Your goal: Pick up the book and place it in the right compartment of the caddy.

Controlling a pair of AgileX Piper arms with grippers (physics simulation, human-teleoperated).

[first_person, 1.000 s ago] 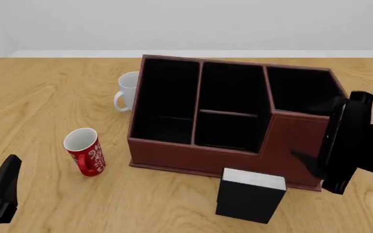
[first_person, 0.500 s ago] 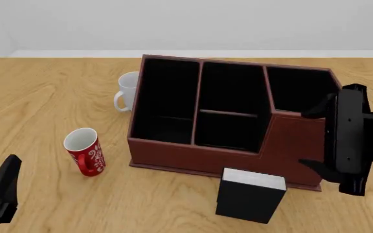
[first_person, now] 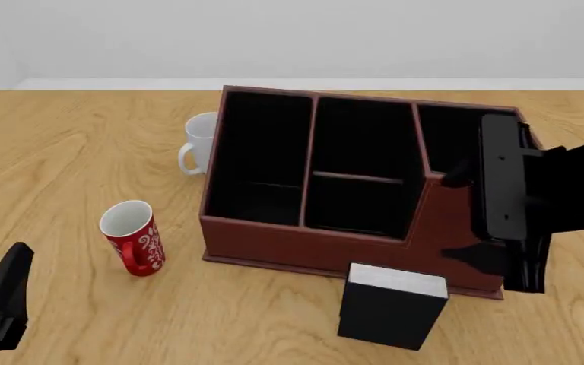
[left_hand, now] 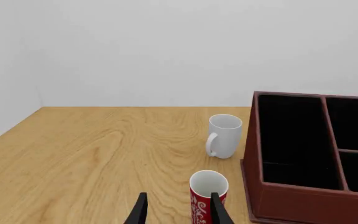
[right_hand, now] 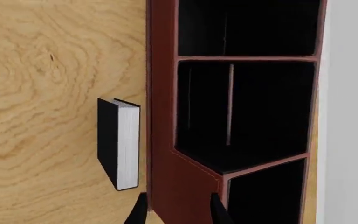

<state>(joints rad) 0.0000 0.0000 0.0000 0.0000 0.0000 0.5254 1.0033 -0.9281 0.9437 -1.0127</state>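
Observation:
The black book (first_person: pixel 391 304) with its white page edge (right_hand: pixel 127 145) stands upright on the table, just in front of the caddy (first_person: pixel 303 243). The caddy is a reddish-brown box with four black-lined sections; the right compartment (first_person: pixel 462 137) has the tallest front wall. My right gripper (first_person: pixel 467 217) hangs open by that tall front wall, above and right of the book and holding nothing. In the right wrist view its fingertips (right_hand: pixel 139 211) straddle the caddy wall (right_hand: pixel 163 140), beside the right compartment (right_hand: pixel 266 196). Low at the near left, my left gripper (first_person: pixel 13 266) is open and empty.
A red patterned mug (first_person: pixel 133 237) stands left of the caddy, ahead of the left gripper (left_hand: pixel 179 214). A white mug (first_person: pixel 198 143) sits behind it against the caddy's left wall. Bare wooden table (first_person: pixel 69 152) spreads to the left.
My right arm has swung left, from beside the caddy's right end to over its tall front wall. The book, mugs and left arm have not moved.

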